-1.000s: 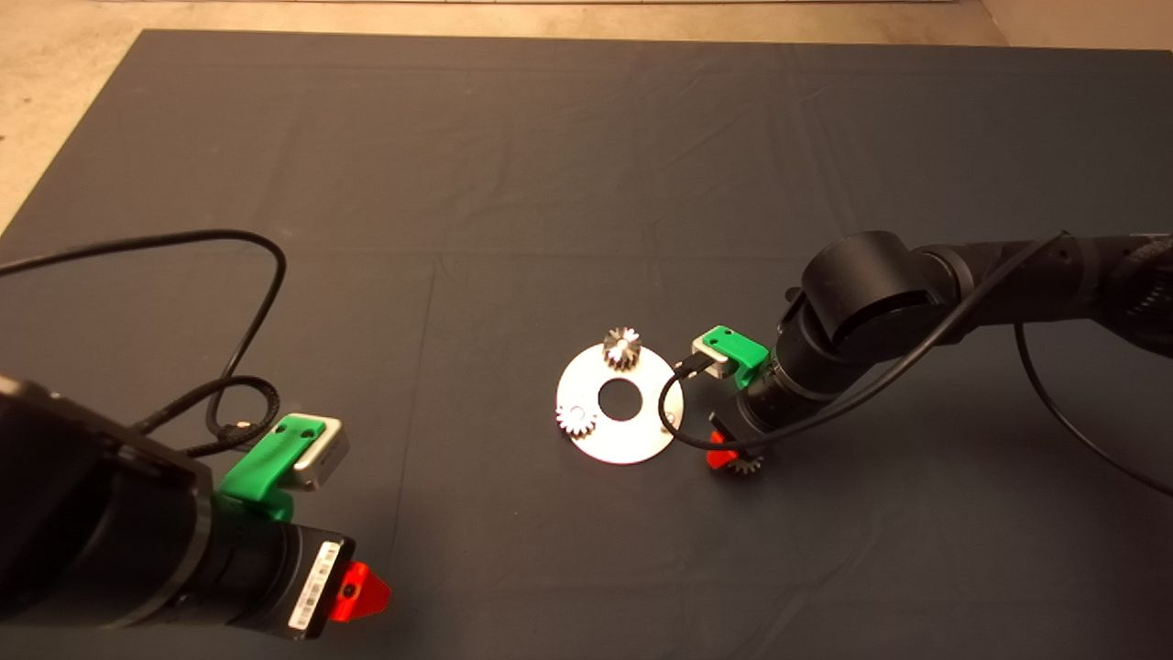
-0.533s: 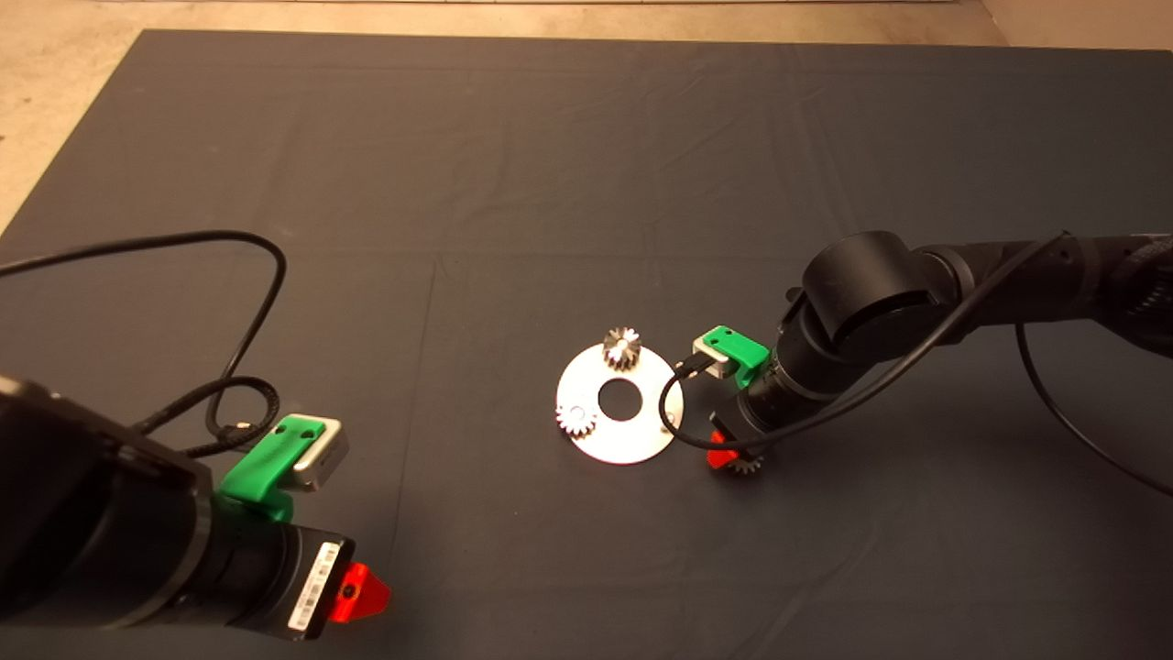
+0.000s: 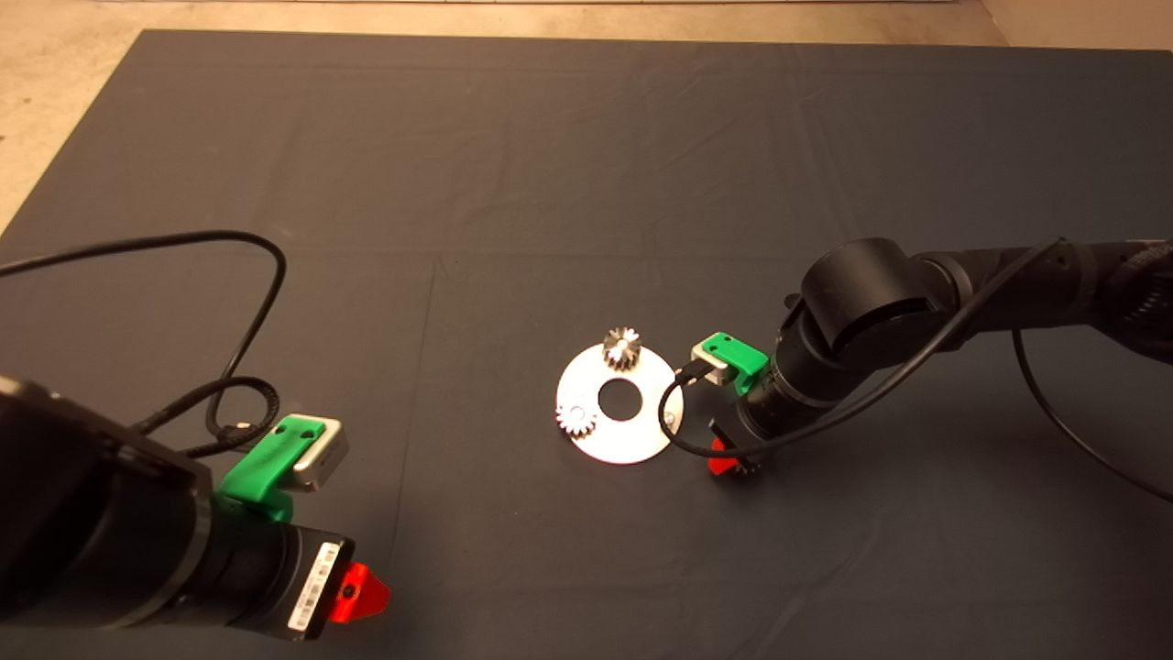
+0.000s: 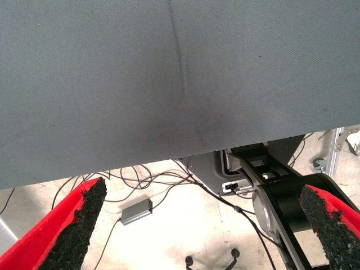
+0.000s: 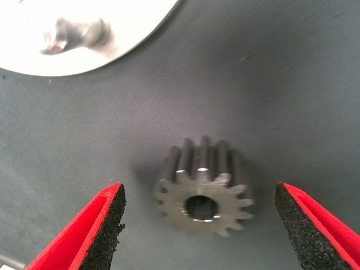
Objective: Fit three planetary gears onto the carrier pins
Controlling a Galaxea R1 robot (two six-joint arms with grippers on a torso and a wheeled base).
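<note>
silver disc: flat round silver-white disc (image 3: 623, 405) with a big centre hole, lying on the dark mat (image 3: 513, 183) of the counter; landmark for everything below.
gear 1: silvery planetary gear (image 3: 622, 348) seated at the disc's far rim, standing upright on it.
gear 2: second gear (image 3: 575, 420) on the disc's rim toward the left arm, lying flat.
bare pin: one carrier pin (image 3: 669, 418) uncovered, on the disc's rim toward the right arm; seen blurred in the right wrist view (image 5: 84, 34).
gear 3: third gear (image 5: 203, 188) off the disc, on the mat just beside the bare-pin side, standing upright so its toothed end face and centre hole face up; mostly hidden in the head view.
right gripper: right gripper (image 5: 199, 225) down at the mat just beside the disc, straddling gear 3; fingers (image 5: 104, 222) spread wide, clear gap to the gear on both sides, not touching it.
right arm: black, reaching in toward the disc, green wrist camera mount (image 3: 730, 356) near the disc's rim.
left gripper: left gripper (image 4: 202, 225) parked well away from the disc, at the near edge of the mat; fingers apart, nothing between them.
beyond mat: the left wrist view shows pale floor with cables (image 4: 163, 180) and a small grey box (image 4: 136, 211).
</note>
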